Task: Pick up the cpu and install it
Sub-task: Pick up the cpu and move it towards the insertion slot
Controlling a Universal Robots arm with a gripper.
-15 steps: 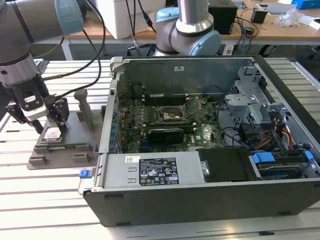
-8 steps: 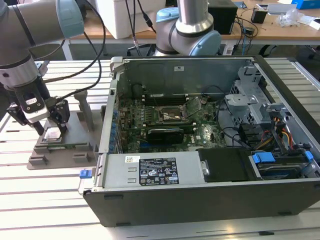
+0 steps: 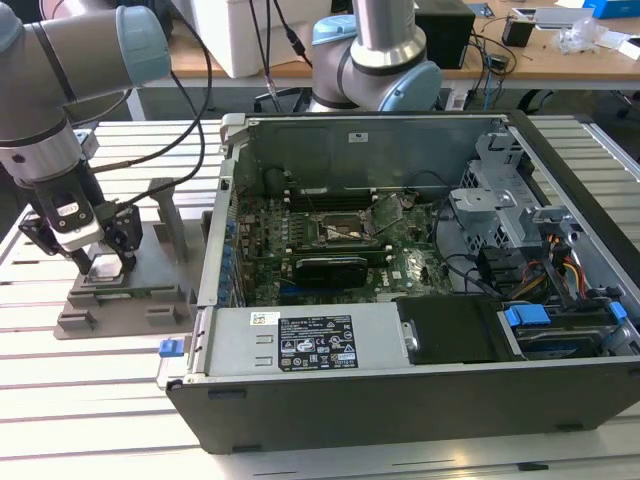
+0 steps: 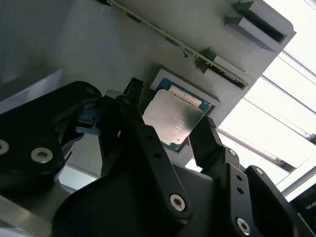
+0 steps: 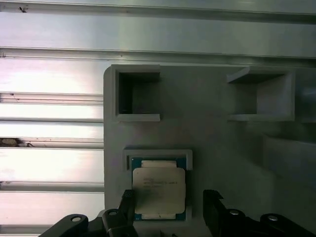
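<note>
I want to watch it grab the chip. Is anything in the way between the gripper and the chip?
Nothing visible. The cpu lies bare in its pocket on the grey holder, and the open gripper has a finger on each side of it.

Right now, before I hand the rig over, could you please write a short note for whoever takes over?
Gripper: open, low over the grey plastic holder, one finger on either side of the cpu, not clamped on it.
Cpu: lying flat in its recess in the holder, on the slatted table, to the exterior view's left of the open computer case.
Socket: on the motherboard inside the case.
Done: gripper lined up over the cpu.
Left: the cpu is not yet lifted or installed.
</note>
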